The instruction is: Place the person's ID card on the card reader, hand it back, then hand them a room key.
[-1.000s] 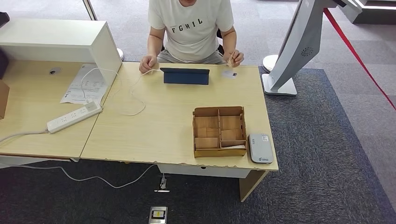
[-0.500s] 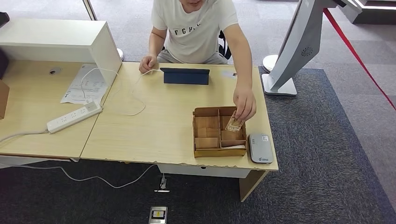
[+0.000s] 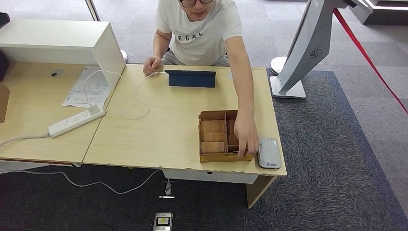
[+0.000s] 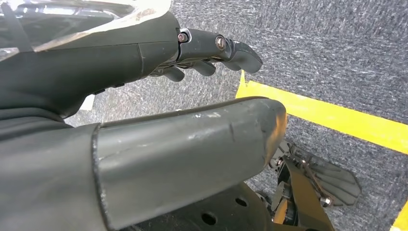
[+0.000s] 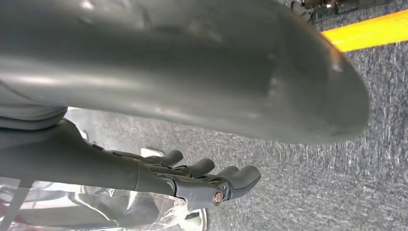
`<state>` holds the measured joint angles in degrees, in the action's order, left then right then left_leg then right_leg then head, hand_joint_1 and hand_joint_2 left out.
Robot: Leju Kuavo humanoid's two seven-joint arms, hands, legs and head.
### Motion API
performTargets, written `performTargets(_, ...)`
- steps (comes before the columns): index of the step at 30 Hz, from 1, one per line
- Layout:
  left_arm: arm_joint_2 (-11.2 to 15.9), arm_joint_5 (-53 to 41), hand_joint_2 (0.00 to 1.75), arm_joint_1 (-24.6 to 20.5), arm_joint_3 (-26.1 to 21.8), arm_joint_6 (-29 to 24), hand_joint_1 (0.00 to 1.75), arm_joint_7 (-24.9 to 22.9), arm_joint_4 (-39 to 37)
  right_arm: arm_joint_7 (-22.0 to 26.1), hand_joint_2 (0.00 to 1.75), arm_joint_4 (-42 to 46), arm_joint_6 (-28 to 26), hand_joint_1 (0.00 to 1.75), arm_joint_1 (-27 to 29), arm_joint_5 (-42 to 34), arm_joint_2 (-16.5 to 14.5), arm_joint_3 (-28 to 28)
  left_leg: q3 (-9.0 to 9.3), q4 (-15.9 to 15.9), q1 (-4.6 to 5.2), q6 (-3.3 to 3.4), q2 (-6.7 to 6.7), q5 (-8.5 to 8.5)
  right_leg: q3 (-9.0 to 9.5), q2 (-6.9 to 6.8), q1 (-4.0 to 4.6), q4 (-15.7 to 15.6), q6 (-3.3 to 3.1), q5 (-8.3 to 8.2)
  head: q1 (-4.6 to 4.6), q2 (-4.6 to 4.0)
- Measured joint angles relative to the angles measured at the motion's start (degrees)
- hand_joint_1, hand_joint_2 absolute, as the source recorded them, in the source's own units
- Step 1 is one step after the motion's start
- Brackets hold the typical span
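Observation:
The grey card reader point(image 3: 269, 153) lies flat at the desk's near right corner. Beside it stands a brown cardboard box point(image 3: 214, 155) divided into compartments that hold flat wooden cards. A person in a white T-shirt point(image 3: 199, 33) leans over the desk, and their hand point(image 3: 246, 139) reaches into the box's near right compartment, right next to the reader. Whatever that hand holds is hidden. My left hand point(image 4: 120, 86) hangs over grey carpet, fingers apart, holding nothing. My right hand point(image 5: 159, 96) hangs the same way, also holding nothing.
A dark blue tablet point(image 3: 191, 78) stands at the desk's far edge with a white cable running to it. A power strip point(image 3: 76, 120) and papers point(image 3: 89, 86) lie at the left, below a white raised counter point(image 3: 57, 41). A white kiosk point(image 3: 303, 48) stands right of the desk.
The person's hand carried a small card from the desk's far edge to the box, then went down into the near right compartment. The person leaned forward. My left hand has not moved; my right hand has shifted slightly.

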<state>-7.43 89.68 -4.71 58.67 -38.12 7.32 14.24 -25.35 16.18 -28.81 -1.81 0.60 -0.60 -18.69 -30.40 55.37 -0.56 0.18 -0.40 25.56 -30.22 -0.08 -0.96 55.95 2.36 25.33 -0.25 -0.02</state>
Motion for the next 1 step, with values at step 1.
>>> performTargets(1, 0.00, 0.00, 0.00, 0.00, -0.01, 0.00, 0.00, 0.00, 0.00, -0.08, 0.00, 0.12, -0.06, 0.00, 0.03, -0.23, 0.00, -0.22, 0.00, 0.00, 0.00, 0.00, 0.00, 0.00, 0.00, 0.00, 0.00, 0.00, 0.00, 0.00, 0.00, 0.00)
